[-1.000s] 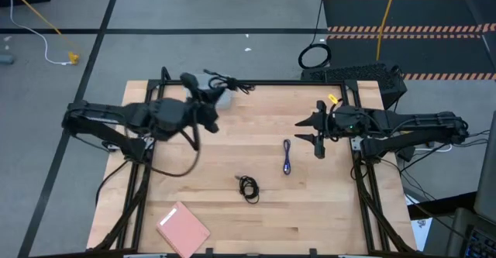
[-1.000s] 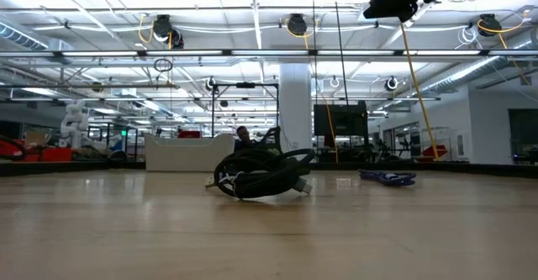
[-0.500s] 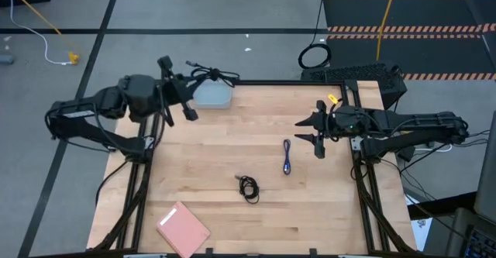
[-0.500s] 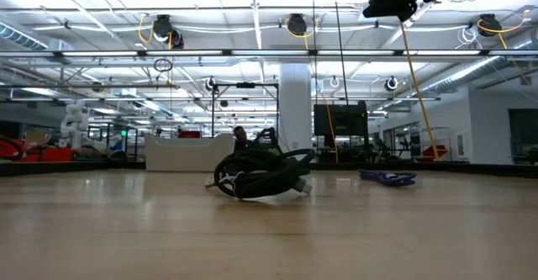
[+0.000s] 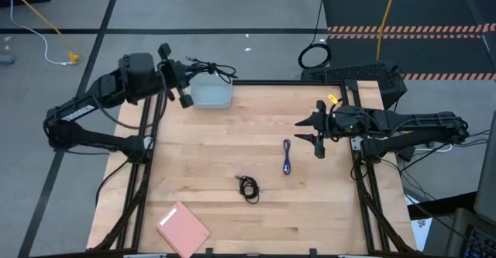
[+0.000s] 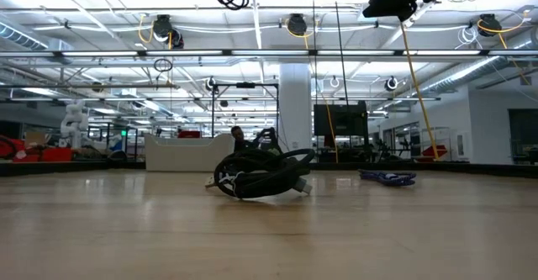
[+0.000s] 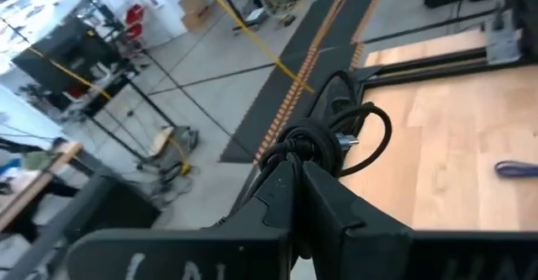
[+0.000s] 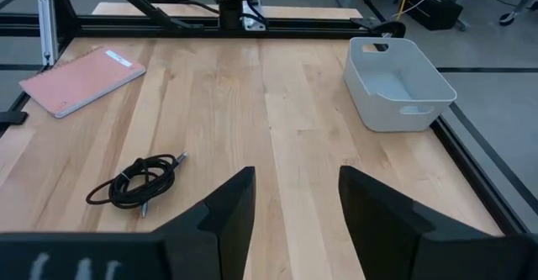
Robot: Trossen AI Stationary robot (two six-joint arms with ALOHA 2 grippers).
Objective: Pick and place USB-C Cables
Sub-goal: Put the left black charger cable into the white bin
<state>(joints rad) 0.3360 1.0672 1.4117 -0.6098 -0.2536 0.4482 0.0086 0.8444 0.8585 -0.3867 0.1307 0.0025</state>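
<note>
A pale grey bin (image 5: 211,95) sits at the far left corner of the wooden desk (image 5: 232,149), a pink pad (image 5: 184,230) at the near left edge. The left gripper (image 5: 180,80) (raised beside the bin) pinches a bundled black cable (image 5: 208,70). A second black cable (image 5: 248,187) and a purple-blue cable (image 5: 287,156) lie mid-desk, apart. The right gripper (image 5: 319,133) hovers spread near the purple-blue one. Beyond, grey floor, a striped mat (image 5: 403,30) and a black hoop (image 5: 314,56).

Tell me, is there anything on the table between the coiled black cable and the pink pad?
Nothing: the high view shows bare wood between the coiled black cable and the pink pad.
</note>
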